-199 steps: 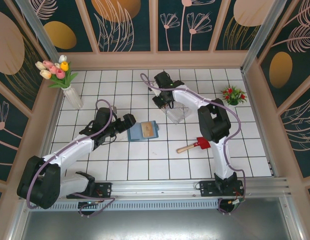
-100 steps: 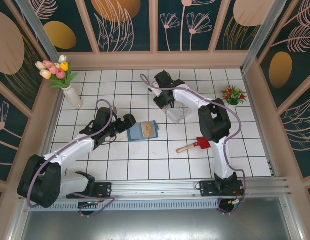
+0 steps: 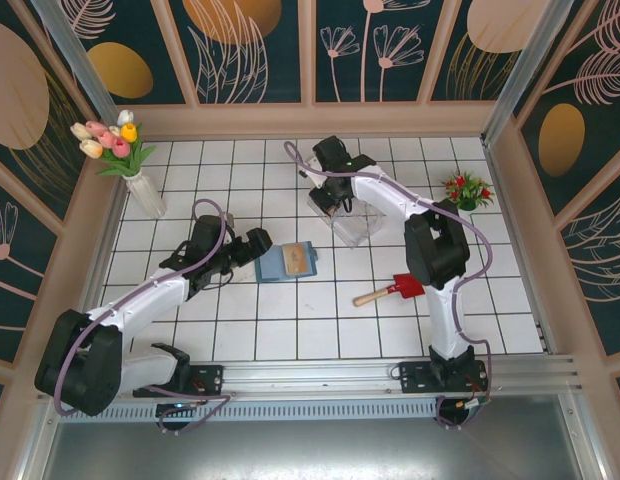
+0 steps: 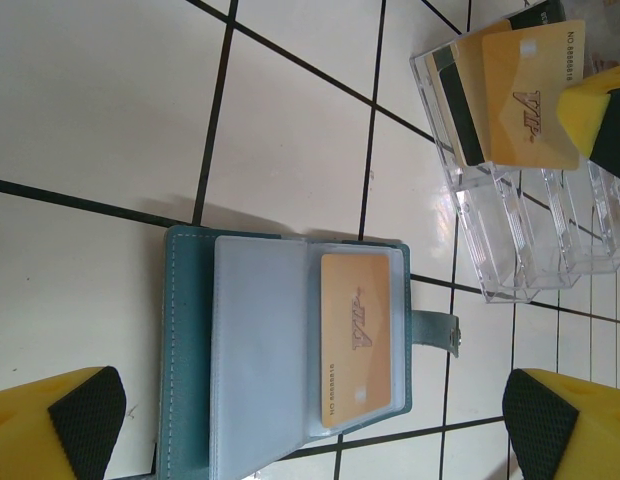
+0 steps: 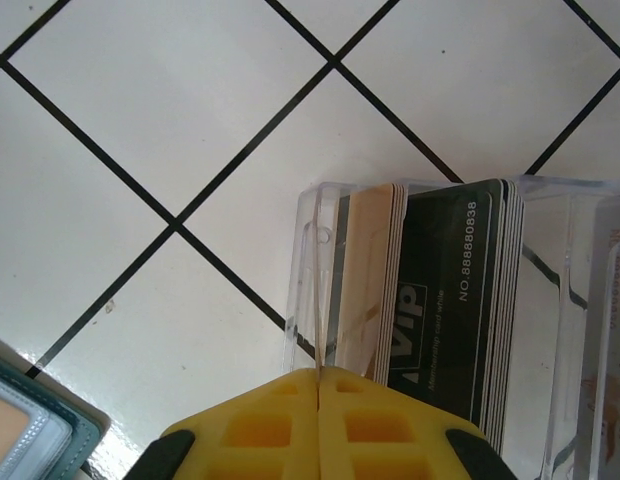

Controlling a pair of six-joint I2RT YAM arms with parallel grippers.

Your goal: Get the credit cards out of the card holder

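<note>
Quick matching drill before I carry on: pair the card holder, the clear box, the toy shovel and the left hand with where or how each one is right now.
Things
1. card holder
2. clear box
3. toy shovel
4. left hand

States
A. lying flat on its own, red blade
B. wide open, right beside the holder
C. lying open, a tan card in one sleeve
D. holding several cards standing on edge

Pairs: 1-C, 2-D, 3-A, 4-B
</note>
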